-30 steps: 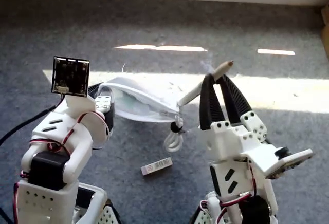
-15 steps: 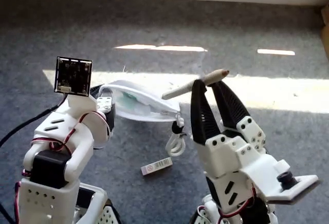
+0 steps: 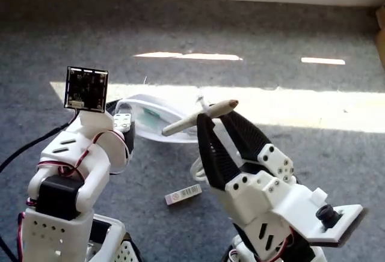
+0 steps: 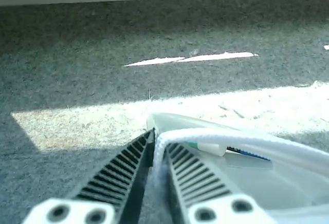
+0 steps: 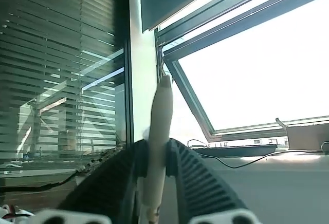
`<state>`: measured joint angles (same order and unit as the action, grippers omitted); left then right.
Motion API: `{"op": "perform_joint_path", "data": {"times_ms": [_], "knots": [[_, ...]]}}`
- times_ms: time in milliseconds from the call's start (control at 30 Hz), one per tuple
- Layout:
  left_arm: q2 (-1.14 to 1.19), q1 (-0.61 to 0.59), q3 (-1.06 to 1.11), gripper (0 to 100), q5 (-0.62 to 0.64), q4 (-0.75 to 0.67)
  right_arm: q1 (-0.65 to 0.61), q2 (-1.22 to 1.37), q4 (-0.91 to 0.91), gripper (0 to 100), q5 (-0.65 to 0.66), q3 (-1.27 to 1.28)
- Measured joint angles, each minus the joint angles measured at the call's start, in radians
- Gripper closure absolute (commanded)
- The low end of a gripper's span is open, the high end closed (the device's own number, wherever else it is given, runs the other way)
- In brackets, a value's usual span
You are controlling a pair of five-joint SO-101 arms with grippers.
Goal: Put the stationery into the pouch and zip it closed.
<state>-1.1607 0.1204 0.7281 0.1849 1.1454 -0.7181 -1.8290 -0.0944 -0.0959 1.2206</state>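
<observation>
A grey carpeted bench (image 3: 271, 45), crossed by a band of sunlight, carries a white pouch (image 3: 157, 124). The left jaws are closed on the pouch's rim at one end. This seems meant to lift the lip and keep the mouth gaping, and to pin the pouch against a push. The right jaws grip a pen (image 3: 198, 116) around its middle. It is tilted, with its lower end at the pouch's mouth and its upper end away from it. Whether the tip is inside I cannot tell. A green-and-white item (image 4: 226, 149) already lies in the pouch. A small white labelled piece (image 3: 183, 194) lies on the bench near the pouch, on the arms' side, apart from it and likely still to go in. A cord loop (image 3: 198, 169) trails from the pouch under the right jaws and might snag. The right wrist camera looks up at a window (image 5: 257, 70).
</observation>
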Motion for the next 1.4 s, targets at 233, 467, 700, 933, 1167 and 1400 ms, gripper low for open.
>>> {"op": "perform_joint_path", "data": {"times_ms": [233, 467, 700, 933, 1167, 1400], "knots": [[0.000, 0.000, 0.000, 99, 0.000, 0.000, -0.044, 0.000, 0.000, 99.3, 0.000, 0.002], [0.000, 0.000, 0.000, 99, 0.000, 0.000, -0.043, 0.000, 0.150, 99.3, 0.084, 0.138], [0.000, 0.000, 0.000, 99, 0.000, 0.000, -0.020, 0.011, 0.288, 99.3, 0.150, 0.322], [0.000, 0.000, 0.000, 99, 0.000, 0.000, -0.020, 0.011, 0.299, 99.3, 0.153, 0.367], [0.000, 0.000, 0.000, 99, 0.000, 0.000, -0.017, 0.012, 0.299, 99.1, 0.155, 0.402], [-0.002, 0.000, 0.023, 99, 0.000, -0.006, -0.017, 0.012, 0.288, 89.8, 0.155, 0.402]]}}
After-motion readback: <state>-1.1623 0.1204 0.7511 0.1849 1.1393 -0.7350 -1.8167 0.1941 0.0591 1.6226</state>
